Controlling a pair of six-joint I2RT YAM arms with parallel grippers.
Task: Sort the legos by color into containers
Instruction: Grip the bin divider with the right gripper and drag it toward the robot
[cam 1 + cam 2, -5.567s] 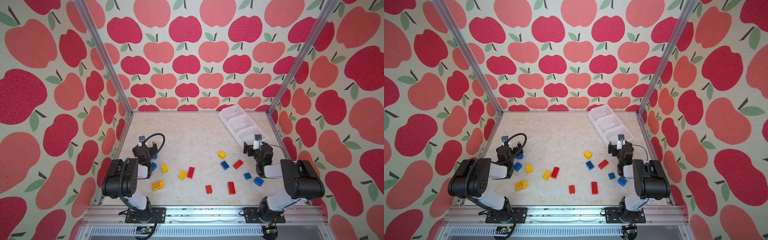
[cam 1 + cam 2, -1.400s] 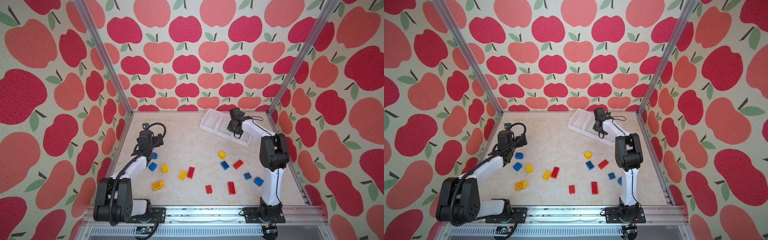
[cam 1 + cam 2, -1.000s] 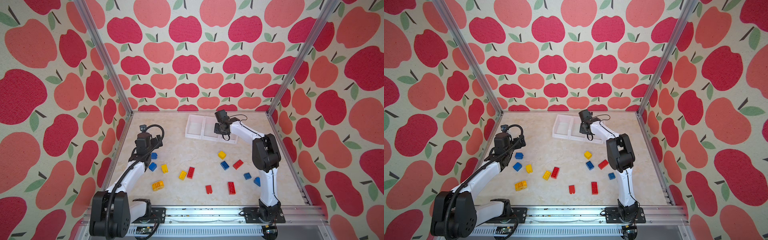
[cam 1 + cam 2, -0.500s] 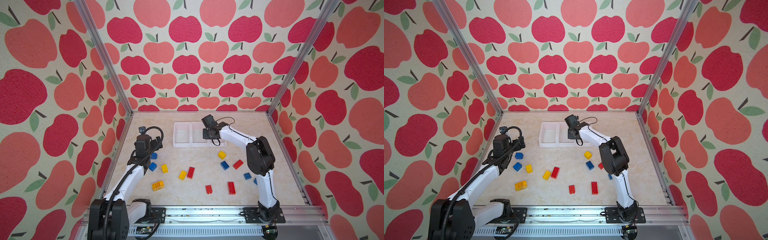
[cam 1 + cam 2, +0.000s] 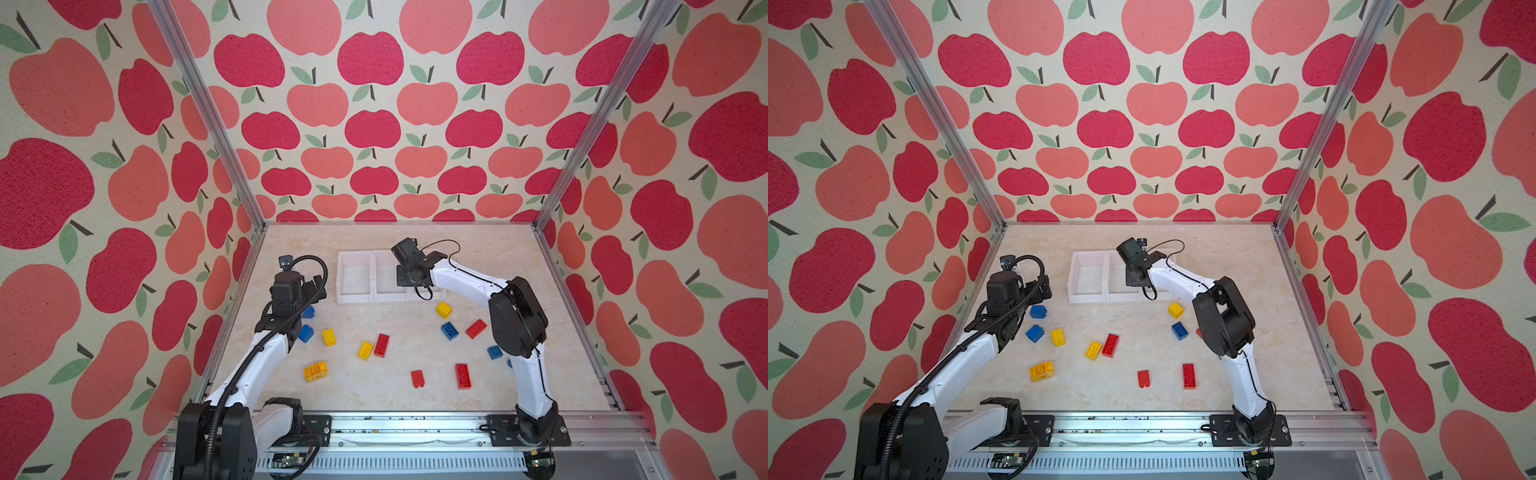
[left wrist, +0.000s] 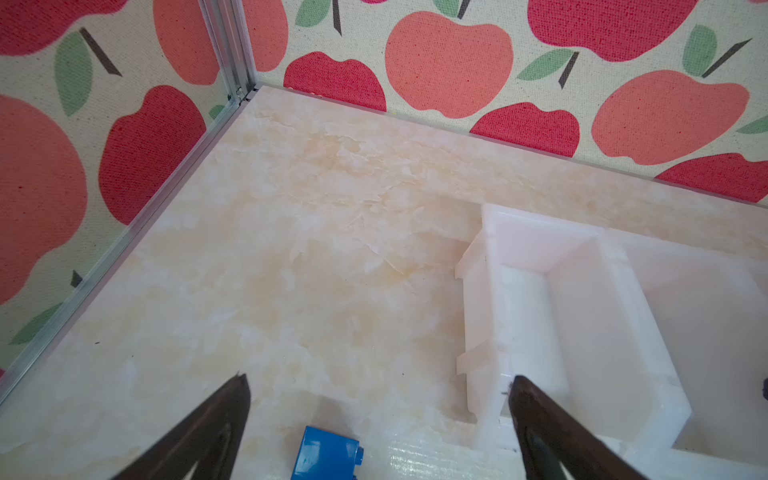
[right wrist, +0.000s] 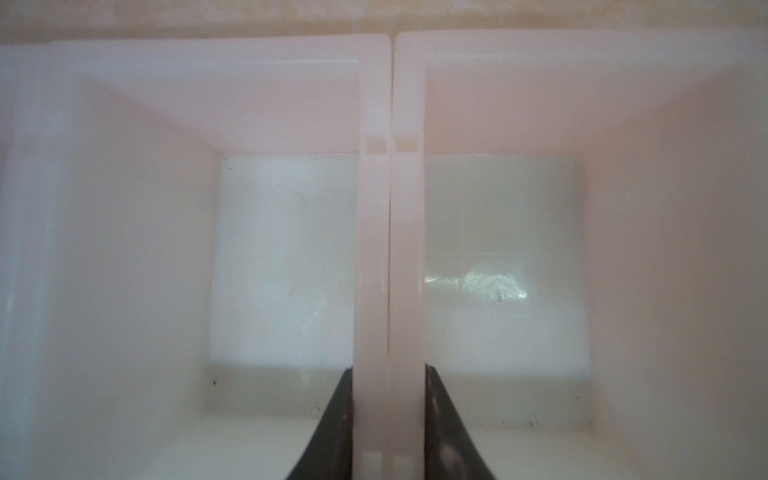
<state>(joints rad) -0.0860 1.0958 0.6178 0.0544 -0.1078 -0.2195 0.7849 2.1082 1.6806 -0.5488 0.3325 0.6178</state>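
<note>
My right gripper (image 7: 388,374), clamped on the containers' (image 5: 353,298) dividing wall, has dragged them leftward. My left gripper (image 6: 376,384) gapes near their end, with bare table (image 6: 311,249) beyond.

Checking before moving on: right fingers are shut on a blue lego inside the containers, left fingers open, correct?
No: the right wrist view shows the right fingers shut on the containers, on the wall between two bins, not a lego. The left fingers are open.
</note>
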